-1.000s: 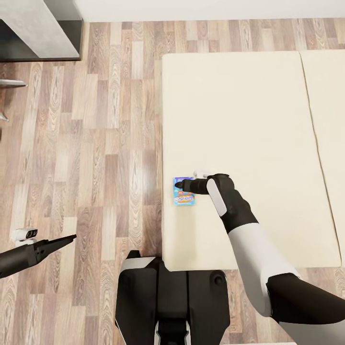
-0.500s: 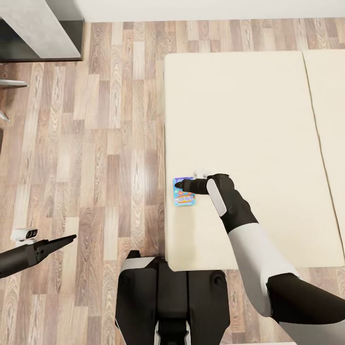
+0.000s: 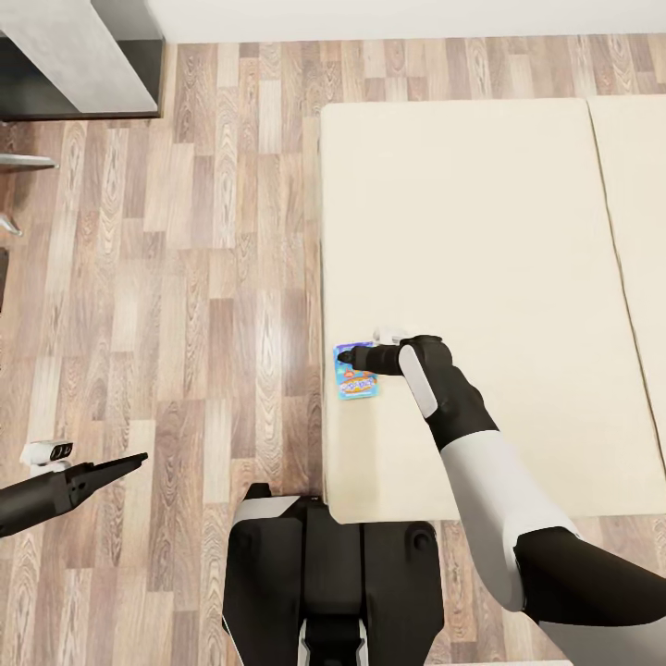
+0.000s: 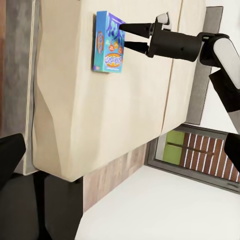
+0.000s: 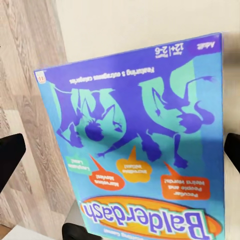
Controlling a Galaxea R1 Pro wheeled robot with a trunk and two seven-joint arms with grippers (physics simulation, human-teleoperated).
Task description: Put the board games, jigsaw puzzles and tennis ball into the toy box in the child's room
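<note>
A blue board game (image 3: 359, 377) with cartoon print lies flat near the left edge of the beige bed (image 3: 481, 231). In the right wrist view the board game (image 5: 135, 150) reads "Balderdash". My right gripper (image 3: 344, 356) hovers open right over its far end, one finger on each side and neither pressing it. From the left wrist view, the right gripper (image 4: 123, 35) shows its two fingers spread at the board game's (image 4: 109, 42) end. My left gripper (image 3: 129, 461) hangs open over the floor at the lower left, holding nothing.
Wood-plank floor (image 3: 185, 277) runs along the bed's left side. A grey table corner (image 3: 74, 46) stands at the upper left, with thin metal legs (image 3: 18, 162) below it. My base (image 3: 324, 573) sits against the bed's near edge.
The whole view has drifted slightly, so the bed and the board game sit a little further right in the picture. Both arms hold the same pose.
</note>
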